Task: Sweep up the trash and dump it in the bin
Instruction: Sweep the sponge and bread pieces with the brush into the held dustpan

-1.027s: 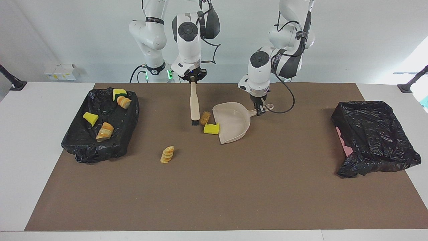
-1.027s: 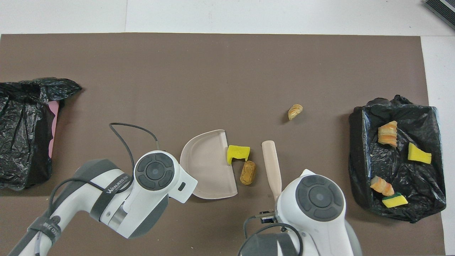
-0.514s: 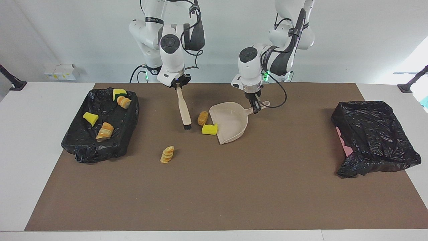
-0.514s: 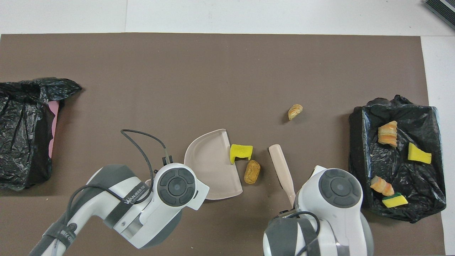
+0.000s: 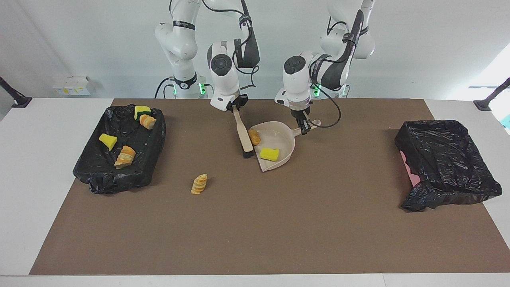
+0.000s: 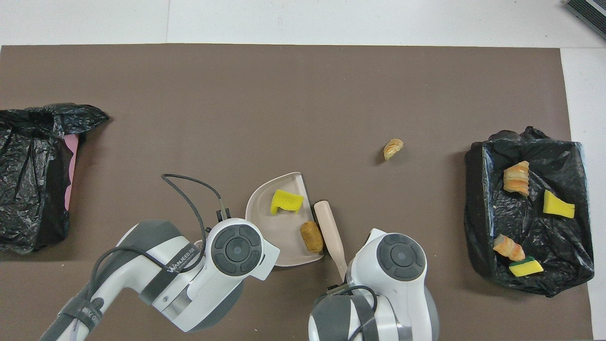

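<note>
My right gripper [image 5: 235,108] has its fingers clamped on the handle of the brush [image 5: 243,133], which slants down so that its dark bristles rest on the brown mat [image 5: 255,223] right at the open lip of the beige dustpan [image 5: 283,139]. My left gripper [image 5: 305,126] has its fingers closed on the dustpan's handle, holding the pan flat on the worktop [image 5: 40,167], mouth turned toward the right arm's end.

2 pieces of trash lie inside the dustpan: a yellow sponge wedge [image 5: 269,154] in the middle of the pan, and a brown bread roll [image 5: 254,137] just inside the lip, touching or nearly touching the brush.

1 sliced bread piece [image 5: 199,183] lies alone on the mat, farther from me than the dustpan and toward the right arm's end.

The black-lined bin [image 5: 119,171] at the right arm's end holds 4 pieces: a yellow wedge [image 5: 107,141], 2 bread slices and a green-backed sponge [image 5: 142,111] touching one slice.

A second black-lined bin [image 5: 446,163] sits at the left arm's end, a pink edge showing under the bag.
</note>
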### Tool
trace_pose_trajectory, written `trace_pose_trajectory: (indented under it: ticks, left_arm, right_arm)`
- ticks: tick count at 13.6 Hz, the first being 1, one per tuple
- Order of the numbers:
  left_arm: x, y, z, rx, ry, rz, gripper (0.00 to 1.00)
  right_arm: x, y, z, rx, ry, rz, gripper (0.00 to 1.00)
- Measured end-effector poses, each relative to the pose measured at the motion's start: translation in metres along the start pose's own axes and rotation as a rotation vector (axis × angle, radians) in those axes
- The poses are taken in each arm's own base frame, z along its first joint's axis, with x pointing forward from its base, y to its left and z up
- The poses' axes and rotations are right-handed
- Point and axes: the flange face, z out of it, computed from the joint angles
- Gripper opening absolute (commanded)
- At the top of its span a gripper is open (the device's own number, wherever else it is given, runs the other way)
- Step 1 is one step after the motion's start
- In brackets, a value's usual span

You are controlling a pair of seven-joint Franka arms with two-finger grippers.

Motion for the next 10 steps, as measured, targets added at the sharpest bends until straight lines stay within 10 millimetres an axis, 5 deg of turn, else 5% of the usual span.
trace_pose_trajectory:
  ticks: [4,10]
  left_arm:
    - [0.0,0.0,0.001,-0.001,0.0,0.0,0.0]
    - [0.0,-0.001,0.001,-0.001,0.0,-0.001,0.0]
  right_arm:
    - [-0.001,-0.009,-0.024,0.013,-0.03,-0.019,0.0]
    - [0.016,0.087,-0.077,-0.333,0.014,0.058,0.0]
